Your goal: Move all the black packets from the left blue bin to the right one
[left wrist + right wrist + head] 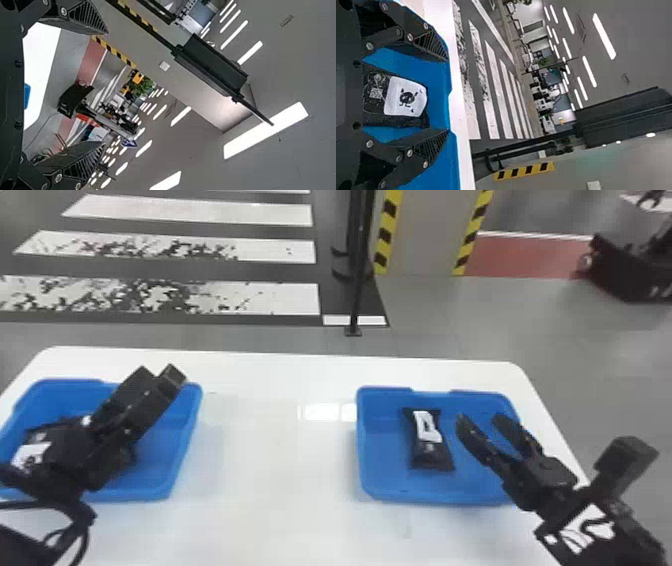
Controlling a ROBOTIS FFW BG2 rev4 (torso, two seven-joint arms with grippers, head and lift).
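A: How many bins are there?
B: Two, both blue, on one white table (280,510): the left blue bin (167,440) and the right blue bin (382,460), well apart.
A: And packets?
B: I count one black packet (434,452) in the right bin, lying on its floor around the middle. The left arm covers much of the left bin, so I can't tell how many are in there.
A: Which way does that packet point?
B: Its long axis runs near to far, slightly slanted: the far end sits a bit left, the near end a bit right. One white label (426,426) is on the far half.
A: The two grippers?
B: The left gripper (157,376) is over the left bin, its two fingers spread wide around nothing. The right gripper (481,420) is over the right bin, to the right of the packet, its pair wide apart too, gripping nothing.
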